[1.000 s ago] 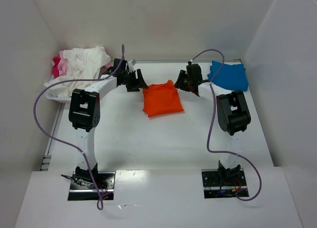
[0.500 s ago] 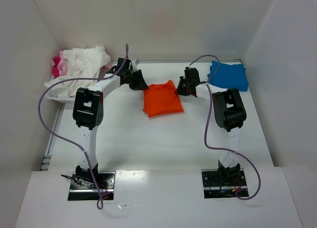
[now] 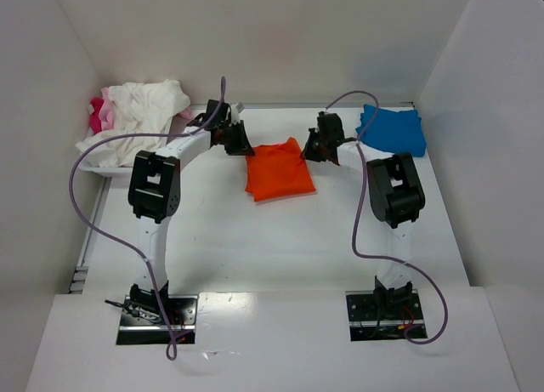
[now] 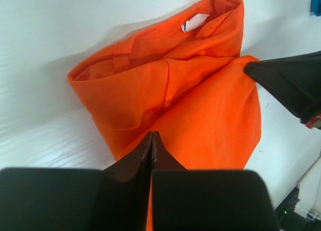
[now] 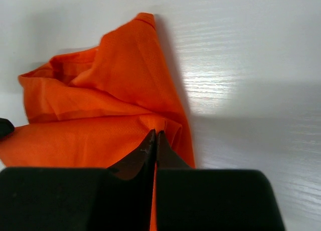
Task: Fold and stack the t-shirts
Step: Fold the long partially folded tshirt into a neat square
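Note:
A folded orange t-shirt (image 3: 279, 173) lies in the middle of the table. My left gripper (image 3: 241, 145) sits at its far left corner, and its jaws (image 4: 152, 134) are shut with a thin strip of orange cloth pinched between them. At the far right corner my right gripper (image 3: 308, 149) is shut the same way on the shirt's edge (image 5: 156, 133). The collar and its white label (image 4: 192, 24) show in the left wrist view. A folded blue t-shirt (image 3: 393, 128) rests at the back right. White t-shirts (image 3: 140, 111) and a pink one (image 3: 97, 116) lie heaped at the back left.
The heap of white and pink shirts sits on a white tray (image 3: 92, 165) against the left wall. White walls close in the table on the left, back and right. Purple cables (image 3: 364, 213) loop from both arms over the table.
Both grippers have gone from open to shut on the far corners of the orange t-shirt. The arms shifted slightly inward towards it. The shirt itself has not moved.

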